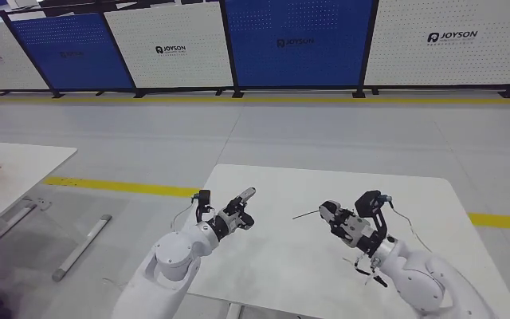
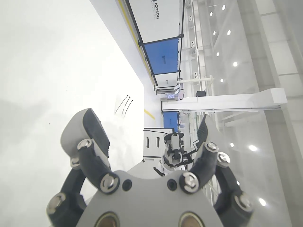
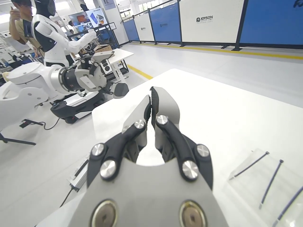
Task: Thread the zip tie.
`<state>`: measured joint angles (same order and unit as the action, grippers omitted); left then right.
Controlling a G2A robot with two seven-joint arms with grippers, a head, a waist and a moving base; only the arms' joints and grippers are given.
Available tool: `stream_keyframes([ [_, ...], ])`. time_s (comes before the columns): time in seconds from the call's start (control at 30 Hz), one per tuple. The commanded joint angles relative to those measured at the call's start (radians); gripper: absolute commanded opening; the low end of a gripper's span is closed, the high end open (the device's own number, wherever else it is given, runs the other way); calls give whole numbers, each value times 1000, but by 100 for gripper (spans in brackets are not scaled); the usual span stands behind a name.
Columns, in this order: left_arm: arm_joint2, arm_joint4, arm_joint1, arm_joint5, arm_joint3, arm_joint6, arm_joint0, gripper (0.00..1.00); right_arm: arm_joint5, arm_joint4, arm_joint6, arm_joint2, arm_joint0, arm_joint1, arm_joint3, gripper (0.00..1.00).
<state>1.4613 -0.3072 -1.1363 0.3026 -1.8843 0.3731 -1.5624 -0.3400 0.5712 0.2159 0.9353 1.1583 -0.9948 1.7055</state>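
Left gripper (image 1: pixel 245 207), spread wide, hangs lower left in the top view. Just right of it, the zip tie (image 1: pixel 306 214), a faint thin line, points left, its other end hidden in the clamped right gripper (image 1: pixel 323 210).

Smooth matt white table (image 1: pixel 303 263); thin black plastic zip tie (image 1: pixel 306 214).

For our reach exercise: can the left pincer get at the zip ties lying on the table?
Probably yes: the left pincer is open and bare table lies between it and the zip ties.
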Motion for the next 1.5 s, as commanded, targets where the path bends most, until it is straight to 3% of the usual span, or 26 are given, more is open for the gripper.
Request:
stream_keyframes([
  [0.0,-10,-13,-1,7,3,8,3,100,0,24,-8,-10,-1,-1,20,0],
  [0.07,-26,-27,-4,37,8,-9,22,100,0,69,-37,-37,-8,2,26,0],
  [0.3,-118,-107,0,37,84,34,84,100,0,188,-122,-163,-93,36,-3,0],
  [0.63,-121,-108,1,37,87,31,87,100,0,188,-122,-163,-93,36,-3,0],
  [0.73,-118,-210,-1,37,120,48,92,100,0,176,-117,-177,-89,33,14,0],
  [0.8,-119,-278,1,37,148,63,106,100,0,224,-116,-193,-105,34,14,0],
  [0.97,-179,-470,25,37,226,108,159,100,0,314,-135,-250,-152,43,-5,0],
  [1.33,-182,-487,24,37,228,98,158,100,0,314,-135,-250,-152,43,-5,0],
  [1.47,-228,-542,22,37,254,86,177,100,26,363,-148,-242,-142,37,4,0],
])
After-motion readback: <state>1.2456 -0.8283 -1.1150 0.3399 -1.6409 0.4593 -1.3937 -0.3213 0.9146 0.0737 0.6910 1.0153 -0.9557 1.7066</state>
